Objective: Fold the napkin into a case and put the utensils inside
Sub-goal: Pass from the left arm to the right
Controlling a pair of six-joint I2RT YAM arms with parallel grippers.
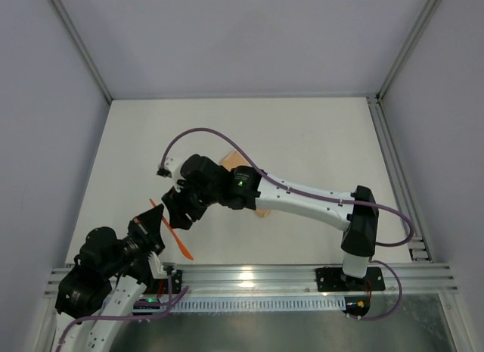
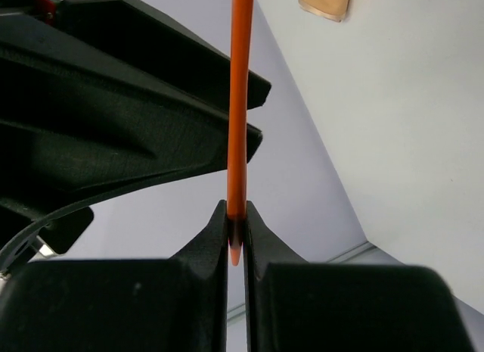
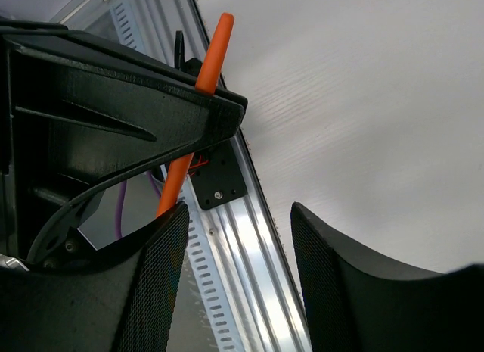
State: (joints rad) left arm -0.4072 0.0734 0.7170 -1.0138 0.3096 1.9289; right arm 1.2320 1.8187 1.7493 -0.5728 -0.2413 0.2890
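Observation:
My left gripper is shut on the tip of a thin orange-red utensil, which lies crosswise to the jaws. From above, that utensil lies slanted over the table's near left, with the left gripper on it. My right gripper reaches across from the right and hangs right beside it. In the right wrist view the right gripper is open, with nothing between its fingers; the utensil passes just outside its left finger. The peach napkin lies folded, mostly hidden under the right arm.
An aluminium rail with a slotted strip runs along the table's near edge, close below both grippers. Grey walls enclose the white table on three sides. A purple cable loops above the right arm.

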